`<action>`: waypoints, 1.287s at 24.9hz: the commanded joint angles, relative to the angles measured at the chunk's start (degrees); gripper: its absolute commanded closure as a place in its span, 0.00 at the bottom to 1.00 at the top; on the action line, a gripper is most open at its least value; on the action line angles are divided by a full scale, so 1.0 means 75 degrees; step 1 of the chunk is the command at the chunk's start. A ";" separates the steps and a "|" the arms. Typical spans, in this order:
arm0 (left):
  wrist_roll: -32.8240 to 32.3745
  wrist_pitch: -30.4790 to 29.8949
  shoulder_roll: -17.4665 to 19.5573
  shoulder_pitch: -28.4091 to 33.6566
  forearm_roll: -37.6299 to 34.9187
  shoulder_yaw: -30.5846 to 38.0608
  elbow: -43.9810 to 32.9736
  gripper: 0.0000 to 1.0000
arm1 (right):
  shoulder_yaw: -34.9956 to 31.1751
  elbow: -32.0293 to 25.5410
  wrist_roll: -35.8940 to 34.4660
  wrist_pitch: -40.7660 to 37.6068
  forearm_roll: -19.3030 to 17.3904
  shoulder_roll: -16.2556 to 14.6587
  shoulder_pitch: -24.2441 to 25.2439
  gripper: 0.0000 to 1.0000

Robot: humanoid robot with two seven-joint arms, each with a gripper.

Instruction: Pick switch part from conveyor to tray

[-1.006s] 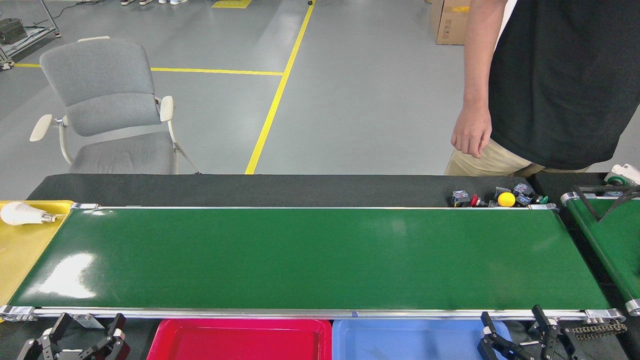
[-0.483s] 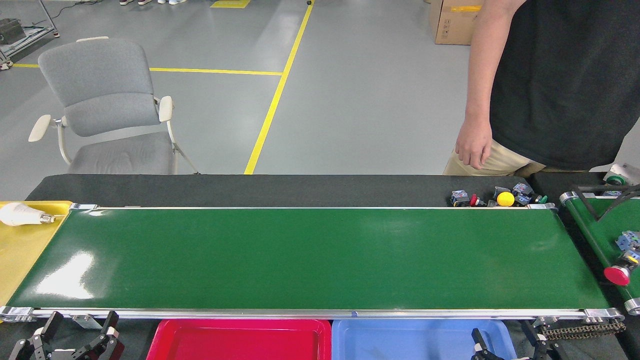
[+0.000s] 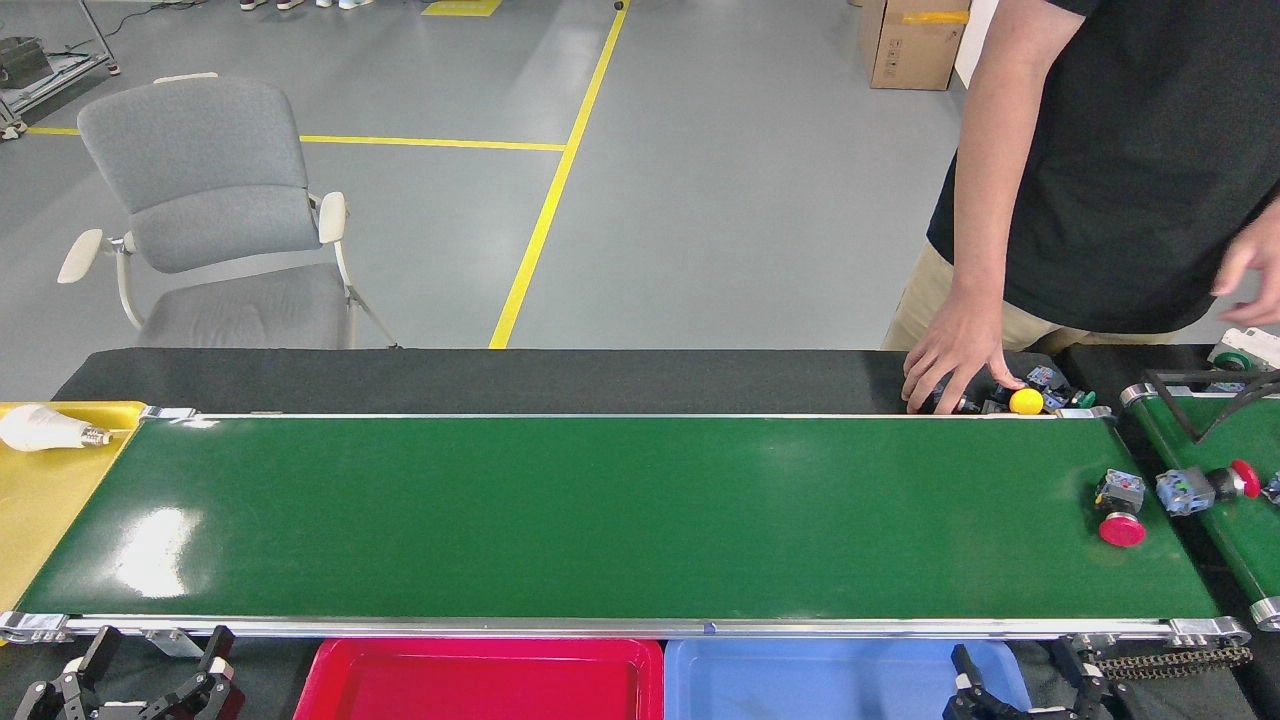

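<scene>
Conveyor: long green belt spanning the black surface; carries parts leftward, hence mostly bare now. Person at 1 o'clock, hand down on a loose parts pile at the far rail, prob. feeding stock. Red tray and blue tray sit at 6 o'clock, just below the near rail, for short drops. Yellow tray w/ bulb at 9 o'clock. Left tool at 7 o'clock: fingers spread, idle. Right tool at 5 o'clock: fingers spread, empty, staged nearest the part. Switch part, red cap, lies on the belt at 3 o'clock; a second part bridges onto the side belt.
</scene>
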 commanded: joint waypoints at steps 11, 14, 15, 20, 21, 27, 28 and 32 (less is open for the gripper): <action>0.0067 -0.0008 0.0032 0.0020 0.0010 0.0099 -0.0066 0.00 | -0.0221 0.0929 0.0799 0.0318 -0.0483 -0.0552 -0.1576 0.01; 0.0067 -0.0032 0.0043 0.0031 0.0010 0.0087 -0.0066 0.00 | -0.0221 0.1305 0.0823 0.0330 -0.0460 -0.0599 -0.1893 0.01; 0.0067 -0.0032 0.0043 0.0031 0.0010 0.0087 -0.0078 0.00 | -0.0210 0.1481 0.0823 0.0330 -0.0437 -0.0599 -0.2057 0.01; 0.0067 -0.0043 0.0079 -0.0004 0.0010 0.0028 -0.0078 0.00 | -0.0163 0.1996 0.0823 0.0341 -0.0284 -0.0623 -0.2490 0.01; 0.0067 -0.0032 0.0079 -0.0015 -0.0002 0.0016 -0.0078 0.00 | -0.0128 0.2125 0.0823 0.0341 -0.0237 -0.0623 -0.2619 0.01; 0.0067 -0.0043 0.0090 -0.0074 -0.0014 0.0005 -0.0066 0.00 | 0.0200 0.2699 0.0811 0.0341 -0.0179 -0.0611 -0.2924 0.01; 0.0067 -0.0032 0.0090 -0.0074 -0.0014 0.0005 -0.0066 0.00 | 0.0212 0.2734 0.0811 0.0341 -0.0179 -0.0599 -0.2947 0.01; 0.0067 -0.0043 0.0090 -0.0086 -0.0026 -0.0007 -0.0066 0.00 | 0.0353 0.3039 0.0799 0.0681 -0.0179 -0.0635 -0.3334 0.01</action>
